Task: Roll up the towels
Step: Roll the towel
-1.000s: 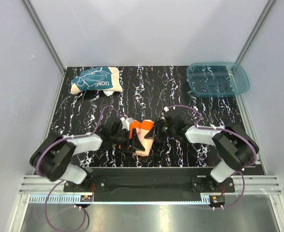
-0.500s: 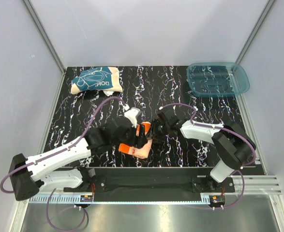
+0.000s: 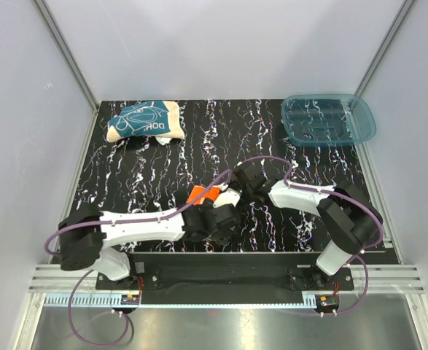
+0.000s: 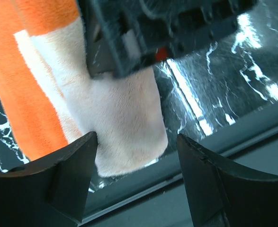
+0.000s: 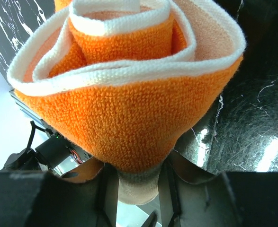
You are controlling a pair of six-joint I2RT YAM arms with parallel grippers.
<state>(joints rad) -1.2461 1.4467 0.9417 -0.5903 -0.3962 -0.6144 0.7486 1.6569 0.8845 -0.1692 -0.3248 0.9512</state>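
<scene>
Your right hand [image 5: 136, 189] is clamped on the orange towel [image 3: 201, 194], its fingers pinching a cream fold at the base of a loose coil. The towel sits in the near middle of the table [image 3: 272, 146], between your two hands. Your left hand [image 4: 136, 139] is released, its fingers standing wide on either side of the cream tail that hangs below the right hand's grip. The left finger looks to be just brushing the cloth's edge, but nothing is gripped there. The teal towel [image 3: 144, 120] lies bunched at the far left corner, well apart, and the blue tray [image 3: 329, 119] sits at the far right.

Expect this cloth to be light, limp and plush, with no stiffness to hold a shape. In the right wrist view the spiral shows open gaps between its turns, so it will likely spring loose the moment the pinch lets go. The pile probably gives the layers some grip on each other, while the glossy table gives almost none, so a push along the surface is likely to drag the towel rather than turn it. When you take hold with the left hand, close on the cream tail near its free end and across its whole thickness, not on a single outer layer, which would probably peel away. Keep the right-hand pinch low on the core. Nothing here is fragile, so a firm squeeze should do no harm.
</scene>
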